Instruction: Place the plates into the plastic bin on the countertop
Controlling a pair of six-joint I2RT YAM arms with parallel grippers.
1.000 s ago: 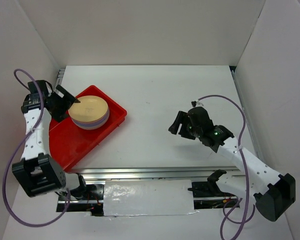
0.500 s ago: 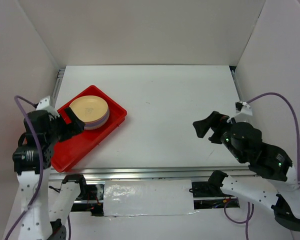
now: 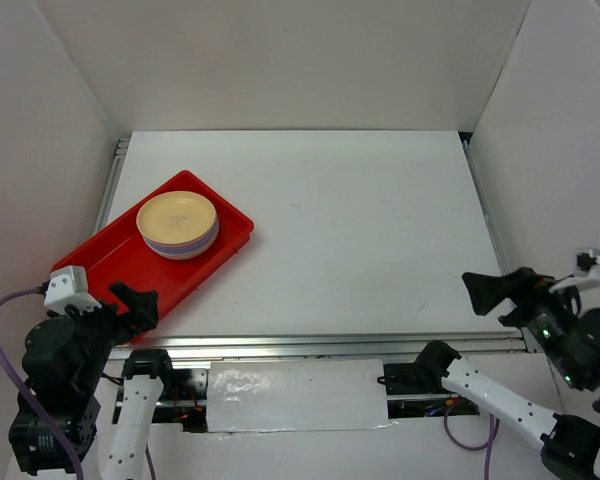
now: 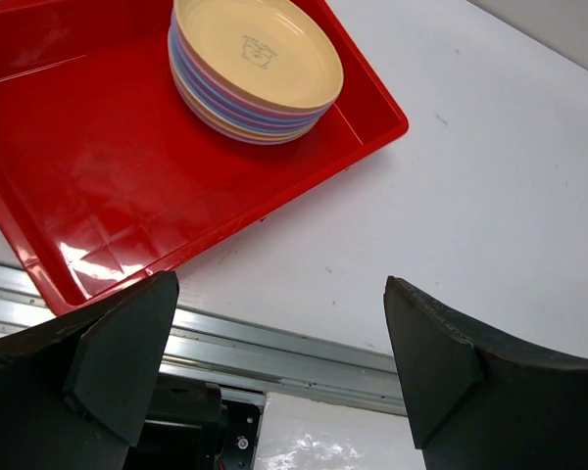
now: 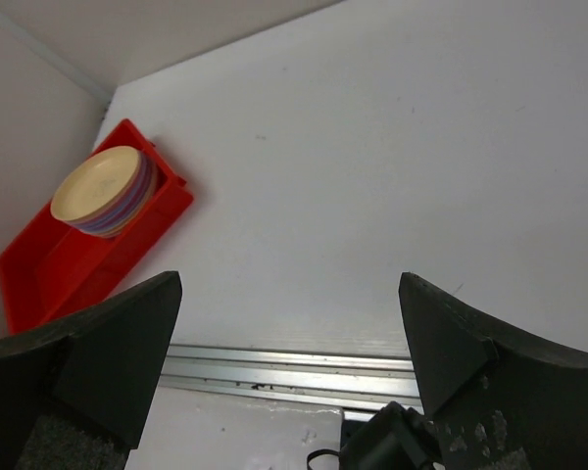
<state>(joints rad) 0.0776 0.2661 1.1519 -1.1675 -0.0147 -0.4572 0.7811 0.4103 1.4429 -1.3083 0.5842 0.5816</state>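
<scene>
The plates sit in one stack, a cream one on top, at the far end of the red plastic bin on the left of the white countertop. The left wrist view shows the stack in the bin. The right wrist view shows the plates and the bin far off to the left. My left gripper is open and empty, raised by the bin's near corner. My right gripper is open and empty over the near right edge.
A metal rail runs along the front edge, below both grippers. White walls stand on the left, back and right of the countertop.
Both arms have pulled back toward the near edge and risen. The left gripper has left the bin's side beside the plates; the right gripper has moved right and nearer. The stack has not moved.
</scene>
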